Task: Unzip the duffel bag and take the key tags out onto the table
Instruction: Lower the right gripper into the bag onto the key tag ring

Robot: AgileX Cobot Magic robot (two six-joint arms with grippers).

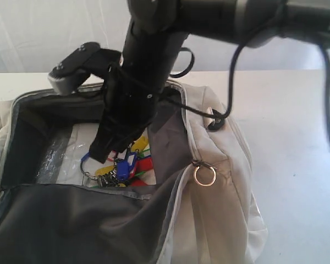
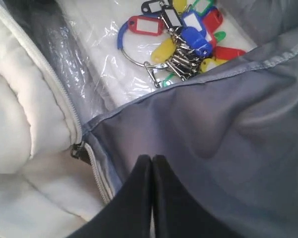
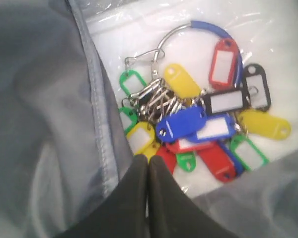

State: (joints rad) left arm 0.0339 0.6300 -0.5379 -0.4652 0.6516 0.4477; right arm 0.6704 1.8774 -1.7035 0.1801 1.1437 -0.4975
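1. Cream fabric all round me: the duffel bag (image 1: 220, 165) lies on the white table (image 1: 286, 110) with its top already unzipped, and the grey lining flap (image 1: 71, 220) sags over the near edge of the opening.
2. My right gripper (image 3: 148, 171) reaches down inside the bag, fingers pressed together with nothing between them, tip over the key tags (image 3: 203, 124). I judge I am there to take them, so the fingers would have to part first.
3. My left gripper (image 2: 152, 166) is also pinched shut. It sits at the lining by the zipper track (image 2: 64, 104); whether it pinches a fold of cloth to hold the mouth wide, I cannot tell.
4. Inside, the bag holds a clear plastic sheet (image 2: 84, 64) over a pale bottom, and on it the bunch: yellow, green, red, blue and black tags on a blue-sleeved ring (image 3: 208, 29).
5. Outside, the ring pull (image 1: 204, 175) hangs at the bag's corner.
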